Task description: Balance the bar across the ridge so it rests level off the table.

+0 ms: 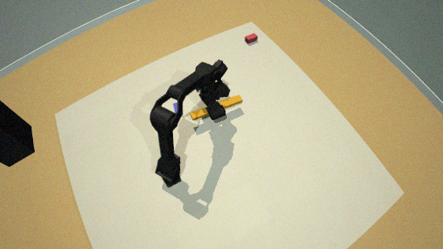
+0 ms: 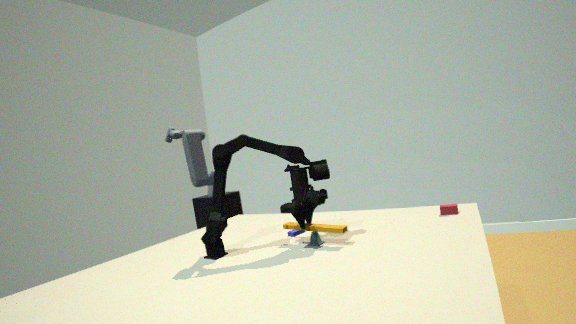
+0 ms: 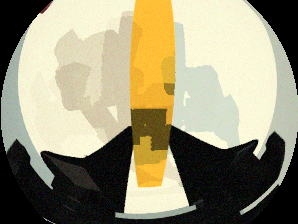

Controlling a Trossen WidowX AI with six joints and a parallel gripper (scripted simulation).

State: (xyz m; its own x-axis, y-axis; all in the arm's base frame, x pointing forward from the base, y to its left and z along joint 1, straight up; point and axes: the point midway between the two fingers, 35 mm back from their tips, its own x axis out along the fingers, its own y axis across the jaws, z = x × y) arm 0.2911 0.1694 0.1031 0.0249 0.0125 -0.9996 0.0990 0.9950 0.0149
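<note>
The orange bar [image 1: 233, 101] [image 2: 331, 228] [image 3: 152, 45] is held close to level above the table, its shadow set apart from it. My gripper [image 1: 217, 111] [image 2: 305, 226] [image 3: 150, 130] points down and is shut on the bar, with a length of bar sticking out on each side of the fingers. The small grey ridge [image 2: 315, 240] stands on the table under the bar in the exterior view, its top at the bar's lower edge, right of the fingertips. Whether they touch cannot be told. The ridge is hidden in the top view and the wrist view.
A small blue block [image 1: 175, 107] [image 2: 295, 233] lies near the bar, partly behind the arm in the top view. A red block [image 1: 251, 38] [image 2: 449, 209] lies near the far corner of the pale table top [image 1: 308, 154] [image 2: 400, 280].
</note>
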